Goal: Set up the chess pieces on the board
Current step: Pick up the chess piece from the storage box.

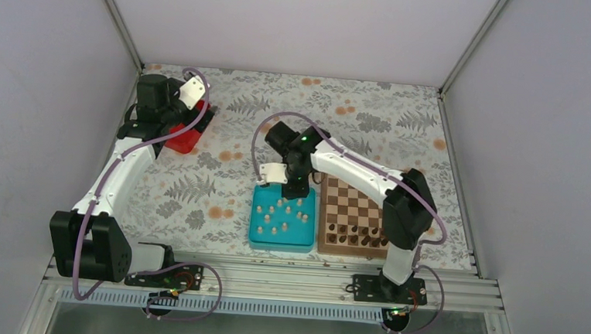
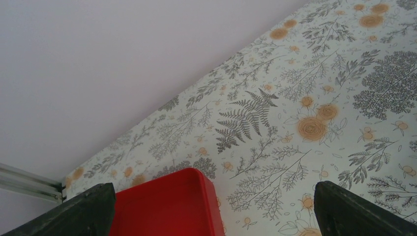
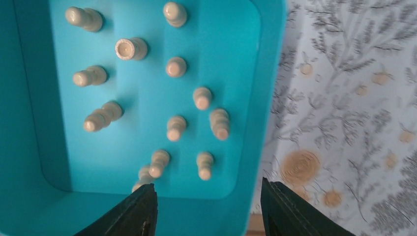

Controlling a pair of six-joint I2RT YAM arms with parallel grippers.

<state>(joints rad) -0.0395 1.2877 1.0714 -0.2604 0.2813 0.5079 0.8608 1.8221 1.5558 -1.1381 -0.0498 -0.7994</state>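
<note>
Pale pieces (image 3: 176,67) loose in teal tray (image 3: 269,73), just left of board (image 1: 356,205); dark pieces (image 1: 354,234) along board's near edge.
Right gripper (image 3: 209,199) over tray's edge, fingers well apart, gripping nothing; left gripper (image 2: 211,201) spread wide, empty, above red box (image 2: 167,206) at far left. Piece types too small to tell; board partly hidden behind right arm (image 1: 402,212). Floral cloth (image 2: 295,98) underneath, plain pale walls (image 2: 98,73).

No legible text, label or number anywhere, perhaps for lack of sharpness.
</note>
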